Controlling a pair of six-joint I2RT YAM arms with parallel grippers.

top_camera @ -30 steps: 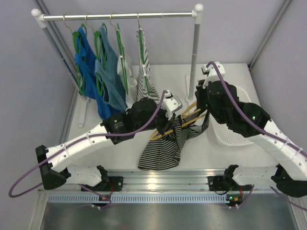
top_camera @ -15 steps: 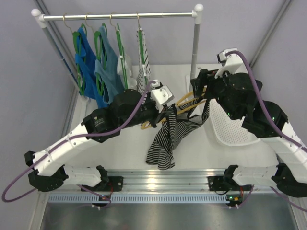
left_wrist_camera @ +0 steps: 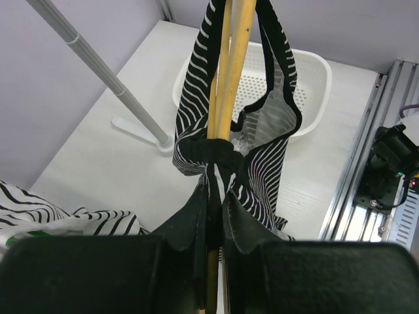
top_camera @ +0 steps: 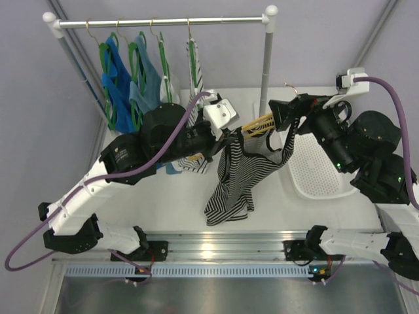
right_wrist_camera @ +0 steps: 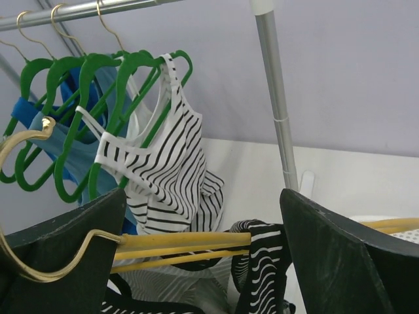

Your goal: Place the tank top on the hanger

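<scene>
The yellow-orange hanger is held in the air over the table, its hook toward the right arm. The dark striped tank top hangs from it, one black-edged strap over the hanger arm. My left gripper is shut on the hanger's end and the bunched tank top fabric. My right gripper is open wide, and the hanger's neck and the strap lie loose between its fingers.
A clothes rack stands at the back, with green hangers carrying blue tops and a paler striped top. Its right post is close behind the hanger. A white basket sits at the right.
My right gripper has opened, let go of the hanger end and drawn back to the right. Both arms have lifted the hanger and tank top higher above the table.
</scene>
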